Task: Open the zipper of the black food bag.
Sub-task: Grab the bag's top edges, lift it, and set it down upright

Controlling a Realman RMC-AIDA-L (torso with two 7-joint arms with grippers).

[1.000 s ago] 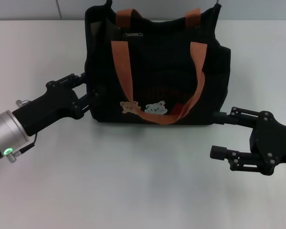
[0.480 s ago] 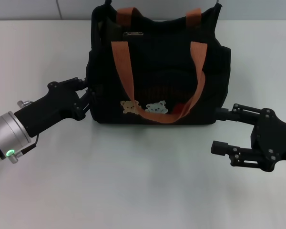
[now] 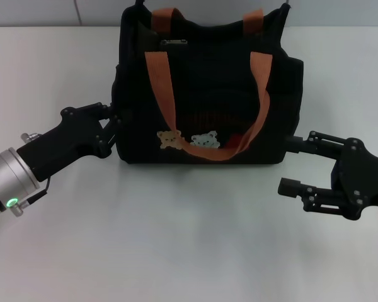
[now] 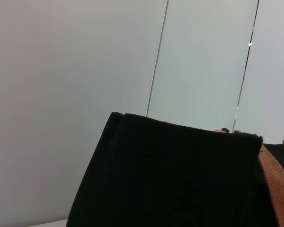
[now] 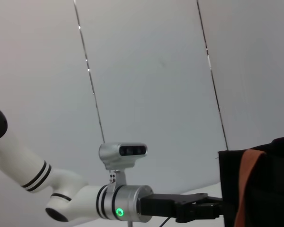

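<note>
Right gripper (image 3: 288, 165): seen nearest, low on the robot's right, w/ fingers spread apart & nothing held between them; upper finger tip was placed just beside the bag's lower right corner, lower finger was off the bag over bare table
Left gripper (image 3: 115, 123): found against the bag's left side near its lower corner; fingertips were lost against the black fabric, so clenched or released cannot be told; in the right wrist view it (image 5: 213, 208) was seen at the bag's edge
Table (image 3: 176, 239): white top, on which the bag was stood
Black food bag (image 3: 208, 82): stood upright at centre, between both arms; front face was turned toward the robot, w/ brown & white bear patches (image 3: 189, 139) low on it
Orange handles (image 3: 160, 82): near one was draped down the front in a loop under the patches; far one was raised at the top rim
Zipper (image 3: 174, 43): small silver pull tab was seen at the top, left of centre, near the far handle; track itself couldn't be made out
</note>
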